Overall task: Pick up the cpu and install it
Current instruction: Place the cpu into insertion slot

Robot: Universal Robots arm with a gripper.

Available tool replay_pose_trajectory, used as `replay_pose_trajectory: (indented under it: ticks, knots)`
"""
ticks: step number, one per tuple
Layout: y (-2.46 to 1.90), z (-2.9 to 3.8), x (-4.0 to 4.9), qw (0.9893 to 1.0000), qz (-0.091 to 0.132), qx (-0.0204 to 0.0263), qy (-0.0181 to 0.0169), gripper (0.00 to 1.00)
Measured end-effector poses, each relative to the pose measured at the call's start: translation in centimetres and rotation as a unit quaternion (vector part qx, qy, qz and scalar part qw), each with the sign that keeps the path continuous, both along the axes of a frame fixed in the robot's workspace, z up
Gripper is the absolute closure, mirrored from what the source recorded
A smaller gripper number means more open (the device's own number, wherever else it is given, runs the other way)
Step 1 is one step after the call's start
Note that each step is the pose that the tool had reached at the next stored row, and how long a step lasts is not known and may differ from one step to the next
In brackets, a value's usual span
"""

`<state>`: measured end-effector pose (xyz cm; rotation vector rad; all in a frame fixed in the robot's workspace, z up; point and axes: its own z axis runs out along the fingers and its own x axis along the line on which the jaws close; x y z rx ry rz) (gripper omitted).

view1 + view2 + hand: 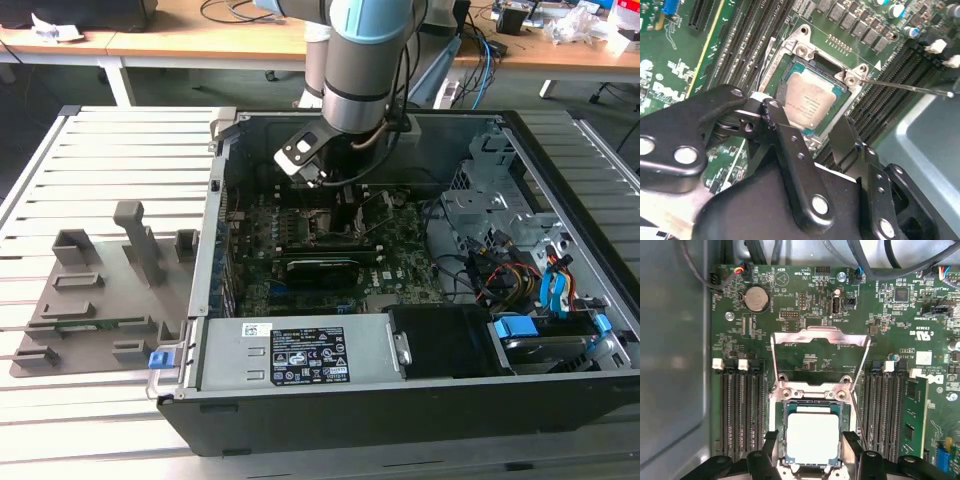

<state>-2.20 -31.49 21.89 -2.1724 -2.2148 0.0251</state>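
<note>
Gripper [806, 115] straddles the cpu [813, 436] in the socket [812, 406], 12 o'clock from the power supply [300, 355] in the exterior view; jaws slightly wider than the chip; a sideways nudge could bend pins.

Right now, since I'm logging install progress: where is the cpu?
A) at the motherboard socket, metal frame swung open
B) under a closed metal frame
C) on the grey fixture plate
A: in the first wrist view the cpu lies uncovered within the socket, with the metal frame swung open.

cpu [809, 100] corner behind the gripper [807, 122]
</note>
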Motion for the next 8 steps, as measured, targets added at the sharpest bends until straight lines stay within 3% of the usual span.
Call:
replay_pose_trajectory:
  ticks: [1, 2, 7, 8]
  knots:
    - [0.01, 0.30, 0.00, 1.0000, 0.000, 0.0000, 0.0000, 0.46]
    - [0.01, 0.48, 0.00, 1.0000, 0.000, 0.0000, 0.0000, 0.46]
    - [0.01, 1.42, 0.00, 1.0000, 0.000, 0.0000, 0.0000, 0.77]
    - [0.01, 1.53, 0.00, 1.0000, 0.000, 0.0000, 0.0000, 0.77]
